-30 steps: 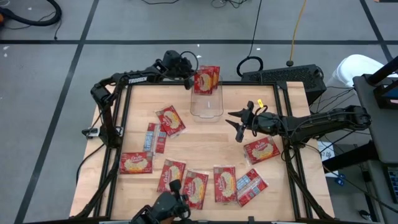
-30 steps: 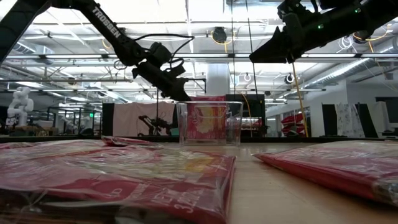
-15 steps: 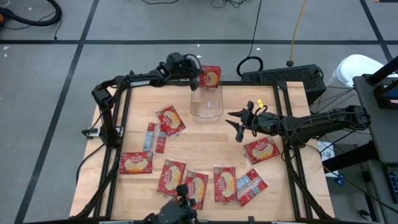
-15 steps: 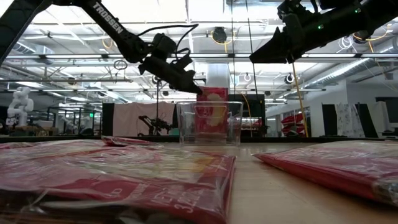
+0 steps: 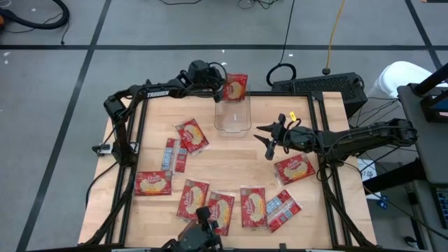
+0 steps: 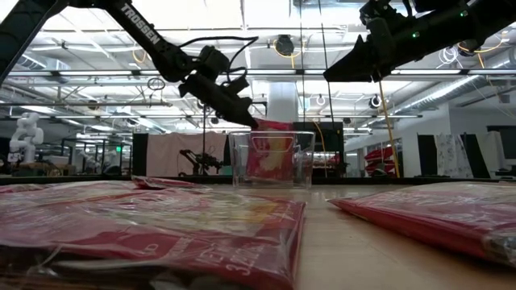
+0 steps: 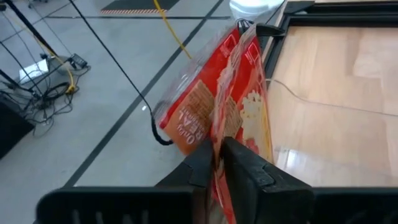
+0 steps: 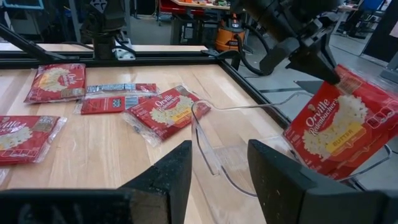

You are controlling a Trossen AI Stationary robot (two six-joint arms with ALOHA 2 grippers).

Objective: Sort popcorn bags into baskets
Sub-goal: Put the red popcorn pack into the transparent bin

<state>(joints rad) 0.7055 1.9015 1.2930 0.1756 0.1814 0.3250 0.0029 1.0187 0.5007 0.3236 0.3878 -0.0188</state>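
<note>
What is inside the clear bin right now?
The clear bin holds the lower ends of two popcorn bags, pinched at their tops by the left gripper. The bin's floor is mostly bare.

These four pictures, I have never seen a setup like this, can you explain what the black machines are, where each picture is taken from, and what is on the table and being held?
The black machines are two robot arms at a wooden table, each ending in a two-finger tool.

One picture looks straight down from above. One looks level across the table top into the room. The other two come from cameras on each arm's wrist, looking past that arm's own fingers.

Red popcorn bags lie scattered flat on the table. Near the far edge stands a clear plastic bin.

The left tool pinches two popcorn bags by their edges, over the bin's far end; the level view shows them hanging tilted, their lower parts down inside the bin. Whether they touch the bottom, I cannot tell.

The right tool hovers open and empty above the table, just right of the bin.
</note>
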